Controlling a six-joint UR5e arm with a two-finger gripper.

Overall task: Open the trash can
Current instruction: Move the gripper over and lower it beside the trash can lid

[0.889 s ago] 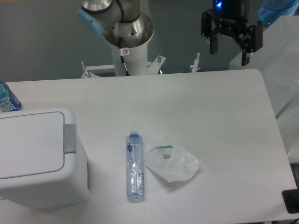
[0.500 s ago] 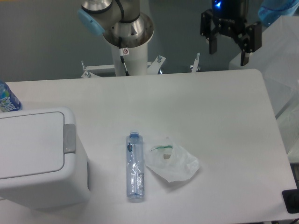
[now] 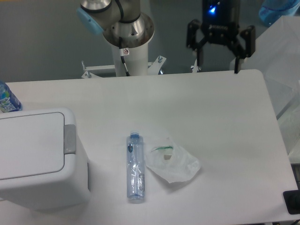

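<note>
White fills most of my view: the desk (image 3: 197, 108) is pale and matte. At its near left corner stands the trash can (image 3: 40, 157), a boxy white bin with rounded corners; its flat lid is down and the small grey push button (image 3: 69, 139) sits at the lid's right edge. My gripper (image 3: 220, 55) hangs above the far edge of the desk, towards the right, well apart from the bin, with the jaws spread wide and nothing between them. Near the middle of the near edge lies a clear plastic bottle (image 3: 135, 167) on its side, blue cap towards the far edge; its label is too small for me to read. A crumpled clear bag (image 3: 176, 162) lies just beside it. At the left edge another bottle (image 3: 7, 99) shows a blue label whose lettering I cannot make out.
</note>
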